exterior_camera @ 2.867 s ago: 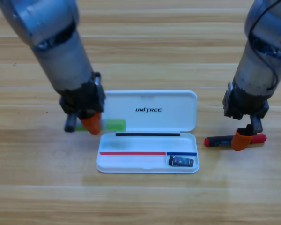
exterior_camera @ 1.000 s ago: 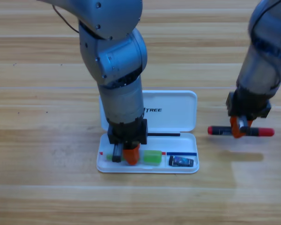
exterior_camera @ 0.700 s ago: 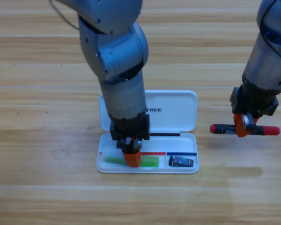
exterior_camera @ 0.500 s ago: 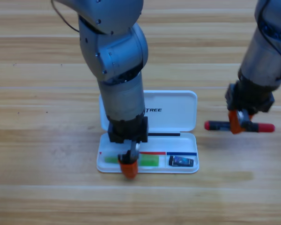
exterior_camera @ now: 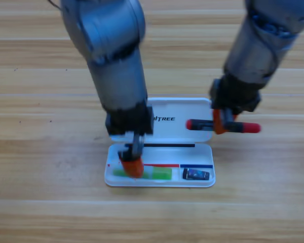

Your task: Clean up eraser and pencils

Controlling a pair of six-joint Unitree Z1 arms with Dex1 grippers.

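The white case (exterior_camera: 205, 109) lies open in the middle of the table. The lime-green pencil (exterior_camera: 162, 173) rests flat in the tray's long compartment. My left gripper (exterior_camera: 133, 164) hangs open just over the pencil's middle and hides part of it. In the tray's small right compartment sits the dark eraser (exterior_camera: 196, 174). My right gripper (exterior_camera: 220, 122) is shut on the black pencil with red ends (exterior_camera: 197, 124). It holds that pencil level in the air over the lid's right edge.
Bare wooden table (exterior_camera: 50, 202) surrounds the case on all sides. Both grey arms come down from the top edge, the left one covering the lid's left part.
The left gripper carried the green pencil from the table into the tray, let it go and drew back up. The right gripper lifted the black-and-red pencil and moved it left towards the case.
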